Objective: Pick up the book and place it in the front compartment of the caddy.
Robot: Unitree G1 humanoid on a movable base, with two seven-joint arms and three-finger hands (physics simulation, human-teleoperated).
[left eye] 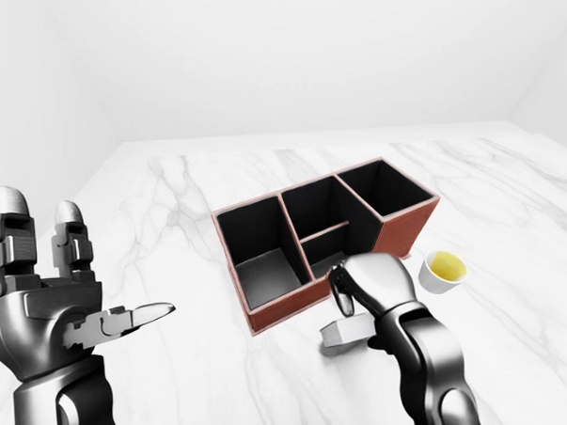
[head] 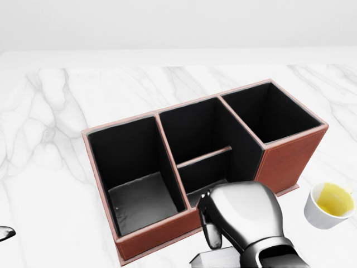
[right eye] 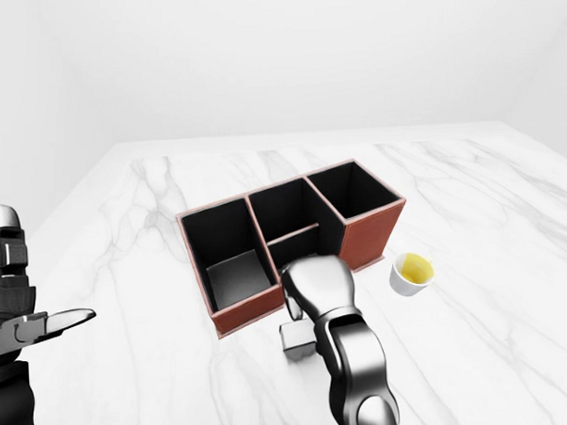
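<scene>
On the white marble table (left eye: 509, 212), a brown caddy (left eye: 408, 224) with black-lined compartments stands at an angle. The right robot hand (left eye: 360, 294) hangs just below its lower wall in the left-eye view, knuckles toward the camera, overlapping the wall beside the small divided compartment. A pale grey block, apparently the book (left eye: 343, 333), sits directly beneath this robot hand, touching it; its underside appears close to the table. The fingers curl down over the block, but whether they are clamped on it cannot be told. A small white cup (left eye: 442, 270) with yellow contents stands right of the caddy, apart from it. The left robot hand (left eye: 52, 298) is raised at the left edge, fingers spread apart, holding nothing.
</scene>
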